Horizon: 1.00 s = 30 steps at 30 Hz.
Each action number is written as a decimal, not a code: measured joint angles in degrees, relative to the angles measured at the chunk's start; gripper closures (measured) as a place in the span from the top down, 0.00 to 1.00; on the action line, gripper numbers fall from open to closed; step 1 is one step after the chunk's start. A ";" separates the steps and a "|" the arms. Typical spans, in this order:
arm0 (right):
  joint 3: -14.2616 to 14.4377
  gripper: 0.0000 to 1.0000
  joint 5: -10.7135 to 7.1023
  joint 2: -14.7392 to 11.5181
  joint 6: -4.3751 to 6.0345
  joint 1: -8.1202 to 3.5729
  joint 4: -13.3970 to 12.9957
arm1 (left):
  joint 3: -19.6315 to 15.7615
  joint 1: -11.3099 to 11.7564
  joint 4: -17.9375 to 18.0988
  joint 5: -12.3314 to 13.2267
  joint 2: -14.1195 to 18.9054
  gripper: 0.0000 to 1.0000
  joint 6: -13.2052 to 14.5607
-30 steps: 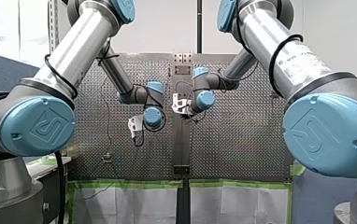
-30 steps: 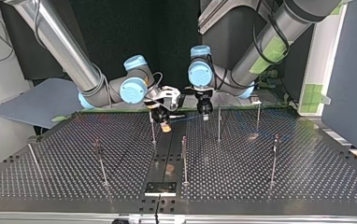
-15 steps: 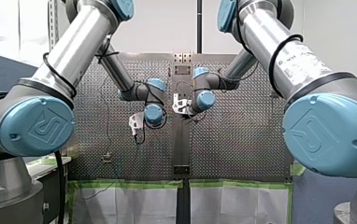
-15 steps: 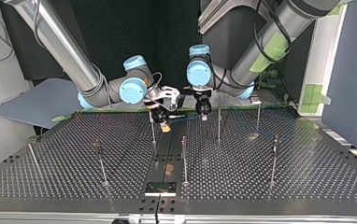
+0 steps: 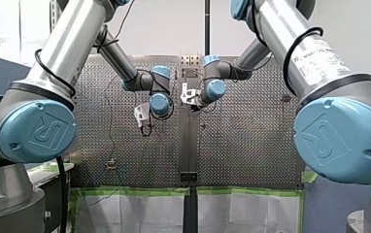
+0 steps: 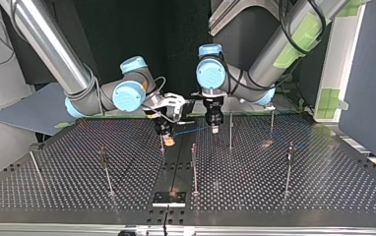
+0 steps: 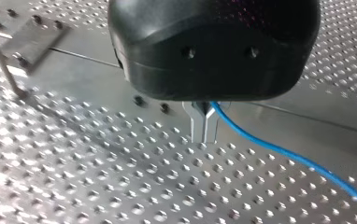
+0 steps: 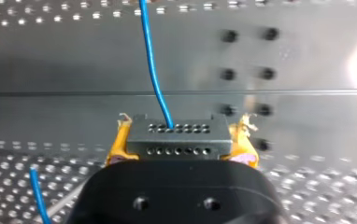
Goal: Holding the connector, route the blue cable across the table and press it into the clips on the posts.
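Observation:
In the right wrist view my right gripper [image 8: 180, 133] is shut on the grey connector [image 8: 176, 142], held between its yellow pads [image 8: 117, 144]. The blue cable [image 8: 151, 65] leaves the connector and runs ahead over the table's centre strip. My left gripper [image 7: 203, 139] has its metal fingers shut on the blue cable [image 7: 289, 156], which trails away to one side above the perforated plate. In the top view my right gripper [image 6: 168, 140] hangs beside a thin post [image 6: 162, 147], and my left gripper [image 6: 215, 129] stands to its right. The cable [image 6: 193, 131] spans between them.
Several thin clip posts stand on the perforated table [image 6: 324, 187]: one [image 6: 231, 130] just right of my left gripper, others at the middle [image 6: 194, 167], right [image 6: 289, 167] and left [image 6: 106, 169]. A small plate [image 6: 169, 198] lies at the front edge.
In the top view my right gripper has risen with the connector. My left gripper has risen, still on the cable.

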 joint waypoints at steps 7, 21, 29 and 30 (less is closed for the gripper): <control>0.01 0.00 -0.22 -3.56 1.04 0.13 1.34 | -0.01 -0.78 -2.94 -0.08 3.41 0.00 0.42; 0.01 0.00 -1.78 -10.31 2.07 0.05 3.24 | -0.02 -1.68 -5.24 -0.19 10.68 0.00 0.47; 0.01 0.00 -3.04 -14.54 2.31 -0.11 3.29 | 0.10 -1.06 -4.30 0.44 14.46 0.00 0.61; 0.00 0.00 -3.19 -14.99 2.32 -0.15 3.28 | 0.12 -0.91 -4.16 0.67 14.96 0.00 0.62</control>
